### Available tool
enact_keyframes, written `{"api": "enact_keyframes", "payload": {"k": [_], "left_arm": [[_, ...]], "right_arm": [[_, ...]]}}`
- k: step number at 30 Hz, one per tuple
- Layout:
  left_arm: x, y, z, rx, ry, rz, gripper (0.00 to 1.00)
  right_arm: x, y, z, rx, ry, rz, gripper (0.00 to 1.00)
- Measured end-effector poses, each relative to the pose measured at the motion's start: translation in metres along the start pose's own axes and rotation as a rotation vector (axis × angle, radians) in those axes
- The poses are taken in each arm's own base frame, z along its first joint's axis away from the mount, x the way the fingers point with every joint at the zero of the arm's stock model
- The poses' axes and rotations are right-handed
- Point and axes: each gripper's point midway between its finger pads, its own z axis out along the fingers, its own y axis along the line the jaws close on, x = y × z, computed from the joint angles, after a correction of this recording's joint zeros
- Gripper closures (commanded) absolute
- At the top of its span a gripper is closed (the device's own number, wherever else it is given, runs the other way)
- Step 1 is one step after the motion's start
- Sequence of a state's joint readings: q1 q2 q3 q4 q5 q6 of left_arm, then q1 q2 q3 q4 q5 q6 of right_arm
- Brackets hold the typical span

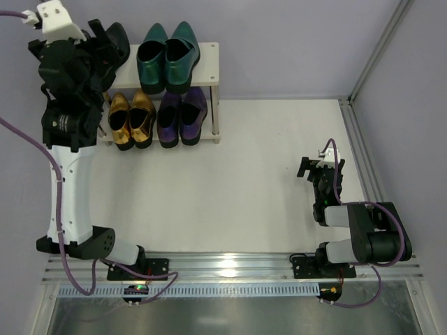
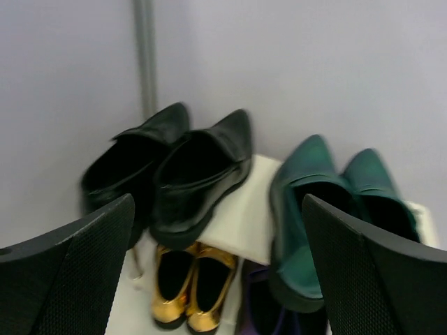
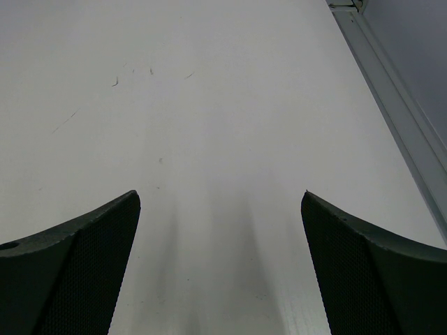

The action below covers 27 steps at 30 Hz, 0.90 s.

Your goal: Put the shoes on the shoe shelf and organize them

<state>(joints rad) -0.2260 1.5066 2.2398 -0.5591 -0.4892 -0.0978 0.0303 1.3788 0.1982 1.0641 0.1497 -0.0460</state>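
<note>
Your left gripper (image 2: 218, 204) hovers right at the front of the shoe shelf (image 1: 207, 64), fingers (image 2: 70, 279) spread wide with nothing between them. The shelf stands in the far left corner of the table (image 1: 244, 174), backed against the wall. A grey post (image 2: 144, 56) rises just behind its left end, so room is tight on that side. From above, your left arm covers the shelf's left end.

To the right of the shelf a broad stretch of white tabletop runs across to your right gripper (image 1: 311, 167). That one sits low and well apart from the shelf, with its fingers spread over bare surface. A metal rail (image 3: 391, 91) borders the table's right edge, close beside it.

Now the shoes. The black pair (image 2: 174, 167) is on the upper board at the left, toes to the wall and dark openings facing you. They look glossy, and the right shoe leans a little. Its heel reaches past the board's front edge.

The green pair (image 1: 167, 56) sits beside them on the same board, side by side with a metallic sheen. Their heels also hang over the front, and a strip of pale board shows to their right.

On the lower tier the gold pair (image 1: 131, 118) is on the left. The purple pair (image 1: 183, 115) sits just beside it on the right, and both pairs' heels poke out from under the upper board.
</note>
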Motion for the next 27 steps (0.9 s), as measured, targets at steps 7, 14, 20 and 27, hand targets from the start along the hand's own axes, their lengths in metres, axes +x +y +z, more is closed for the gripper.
{"api": "enact_keyframes", "payload": {"k": [7, 14, 20, 27], "left_arm": [[0.005, 0.072, -0.036, -0.194, 0.025, 0.009, 0.00], [-0.006, 0.111, -0.072, -0.306, -0.012, -0.027, 0.05], [0.029, 0.145, -0.066, -0.398, 0.063, -0.106, 0.11], [0.062, 0.146, -0.022, -0.384, 0.185, -0.152, 0.07]], "right_arm": [[0.000, 0.000, 0.000, 0.000, 0.000, 0.000, 0.03], [0.000, 0.000, 0.000, 0.000, 0.000, 0.000, 0.03], [0.000, 0.000, 0.000, 0.000, 0.000, 0.000, 0.03], [0.000, 0.000, 0.000, 0.000, 0.000, 0.000, 0.03]]}}
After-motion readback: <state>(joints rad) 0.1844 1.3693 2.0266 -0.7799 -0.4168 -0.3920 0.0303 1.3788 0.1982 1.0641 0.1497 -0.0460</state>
